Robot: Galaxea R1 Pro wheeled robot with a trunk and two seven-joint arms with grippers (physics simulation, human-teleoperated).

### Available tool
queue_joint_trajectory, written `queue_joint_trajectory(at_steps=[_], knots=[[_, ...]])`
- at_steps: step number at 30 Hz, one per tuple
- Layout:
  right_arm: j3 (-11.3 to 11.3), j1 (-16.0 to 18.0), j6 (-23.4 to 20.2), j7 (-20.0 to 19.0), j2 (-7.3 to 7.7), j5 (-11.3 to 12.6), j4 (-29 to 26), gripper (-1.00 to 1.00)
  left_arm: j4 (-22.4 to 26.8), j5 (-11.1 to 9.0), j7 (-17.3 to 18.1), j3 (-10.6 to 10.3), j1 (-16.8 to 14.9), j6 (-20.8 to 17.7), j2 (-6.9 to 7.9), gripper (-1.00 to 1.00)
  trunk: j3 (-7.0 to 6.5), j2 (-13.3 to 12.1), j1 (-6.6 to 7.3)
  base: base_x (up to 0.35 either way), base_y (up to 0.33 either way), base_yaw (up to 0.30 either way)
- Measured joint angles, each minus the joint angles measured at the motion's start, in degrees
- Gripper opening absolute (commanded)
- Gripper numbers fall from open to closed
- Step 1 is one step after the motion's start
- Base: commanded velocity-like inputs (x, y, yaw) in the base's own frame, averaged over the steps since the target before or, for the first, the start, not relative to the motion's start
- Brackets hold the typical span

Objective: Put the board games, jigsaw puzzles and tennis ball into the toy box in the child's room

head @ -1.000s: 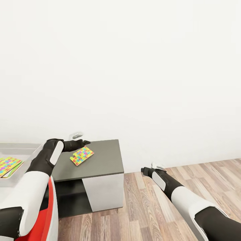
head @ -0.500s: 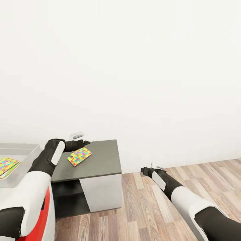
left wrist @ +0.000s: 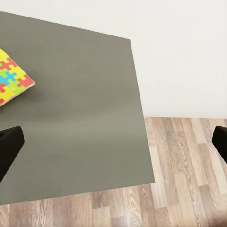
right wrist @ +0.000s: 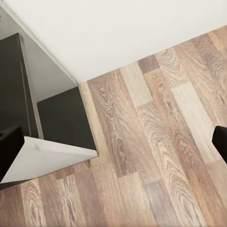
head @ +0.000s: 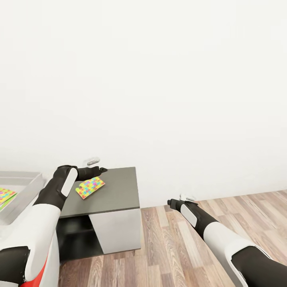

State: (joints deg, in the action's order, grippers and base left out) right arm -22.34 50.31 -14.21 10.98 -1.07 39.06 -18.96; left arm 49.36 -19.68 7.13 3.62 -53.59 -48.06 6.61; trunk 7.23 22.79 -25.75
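Since a second ago the view has been swung right. One jigsaw puzzle (head: 90,187) lies on the dark cabinet top (head: 115,191) beside the left gripper (head: 103,170), open and empty. The toy box (head: 24,191) slips toward the frame edge. The right gripper (right wrist: 113,142), open and empty, hangs over floor (head: 179,247).

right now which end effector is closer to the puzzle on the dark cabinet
Left. The left end effector hovers right by the jigsaw puzzle over the cabinet top; the right end effector hangs over the floor, beyond the cabinet.

Jigsaw puzzle (head: 90,187) flat on dark cabinet top (head: 115,193), beside left claw (head: 99,170).
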Motion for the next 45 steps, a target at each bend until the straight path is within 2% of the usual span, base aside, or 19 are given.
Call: queue_joint_trajectory(at_steps=[8,13,16,19,26,40,45], knots=[[0.0,0.0,0.0,0.1,-0.27,-0.1,0.0,1.0,0.0,0.1,-0.8,0.0,0.0,0.7,0.0,1.0,0.0,0.0,0.01,0.032,-0.008,0.016],[0.0,0.0,0.0,0.1,-0.42,-0.2,0.1,1.0,0.0,0.2,-4.4,0.0,0.0,2.3,-0.02,1.0,0.0,0.0,0.01,0.094,-0.045,0.017],[0.0,0.0,0.0,0.1,-0.29,-0.2,0.1,1.0,0.0,0.5,-8.1,0.1,0.0,2.9,-0.4,1.0,0.0,0.0,0.0,0.048,-0.023,0.152],[0.0,0.0,0.0,0.1,-0.19,-0.1,0.1,1.0,0.0,0.6,-9.4,0.1,0.0,3.1,-0.86,1.0,0.02,0.0,0.0,0.022,-0.01,0.16],[0.0,0.0,0.0,0.1,-0.02,0.0,0.1,1.0,0.0,0.8,-10.7,0.1,0.0,3.2,-1.97,1.0,0.04,0.0,0.0,0.006,-0.003,0.046],[-0.1,0.0,0.0,0.1,-0.32,-0.4,0.1,1.0,-0.2,1.0,-11.4,0.0,0.0,3.3,-2.3,1.0,0.05,0.0,0.0,0.0,0.0,0.003],[-0.1,0.0,0.0,0.0,-0.43,-0.5,0.1,1.0,-0.2,1.0,-13.8,0.1,0.0,4.0,-2.31,1.0,0.05,0.0,0.0,0.0,0.0,0.0]])
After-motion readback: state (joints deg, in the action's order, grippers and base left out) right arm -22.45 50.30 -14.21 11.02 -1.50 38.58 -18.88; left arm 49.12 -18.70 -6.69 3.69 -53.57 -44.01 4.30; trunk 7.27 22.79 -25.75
